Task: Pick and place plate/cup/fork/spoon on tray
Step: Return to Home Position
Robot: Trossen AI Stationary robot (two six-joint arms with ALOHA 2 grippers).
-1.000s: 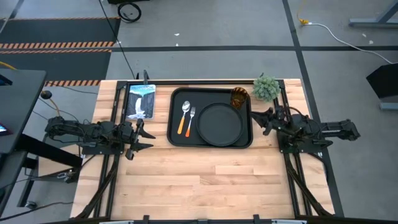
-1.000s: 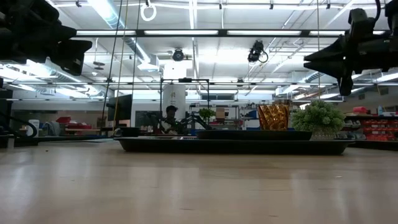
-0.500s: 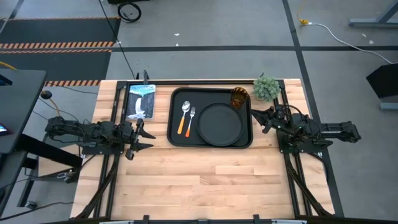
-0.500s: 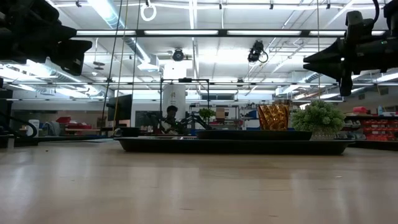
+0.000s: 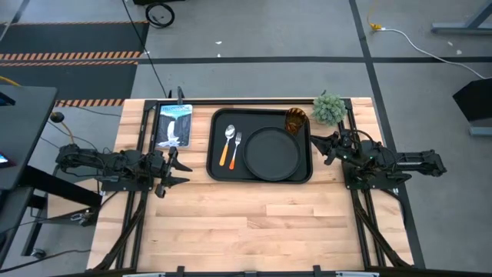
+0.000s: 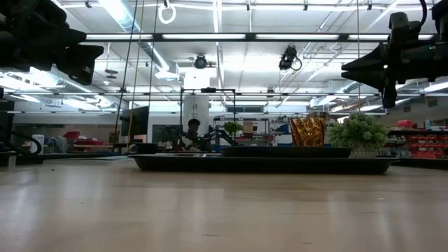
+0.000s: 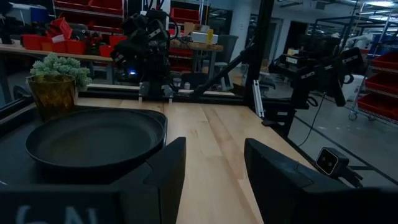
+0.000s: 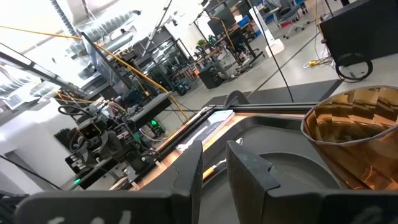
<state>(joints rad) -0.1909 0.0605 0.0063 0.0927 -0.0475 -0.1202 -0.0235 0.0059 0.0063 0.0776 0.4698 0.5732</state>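
1. We saw the black rectangular tray (image 5: pixel 261 145) lying at the far middle of the wooden table (image 5: pixel 254 223), with all four task things already resting on it.
2. The round black plate (image 5: pixel 273 153) filled the tray's right half.
3. The amber cup (image 5: pixel 296 121) stood upright in the tray's far right corner, just beside the plate.
4. The spoon (image 5: pixel 228 144) and fork (image 5: pixel 237 148) lay side by side on the tray's left part, spoon outermost.
5. We judged the task finished, with nothing left to place.
6. The left gripper (image 5: pixel 174 171) hung left of the tray, fingers partly open and empty.
7. The right gripper (image 5: pixel 323 148) hung just right of the tray, fingers narrowly apart, holding nothing.
8. A small potted plant (image 5: pixel 329 108) and a picture card (image 5: pixel 174 125) stood off the tray, blocking nothing.
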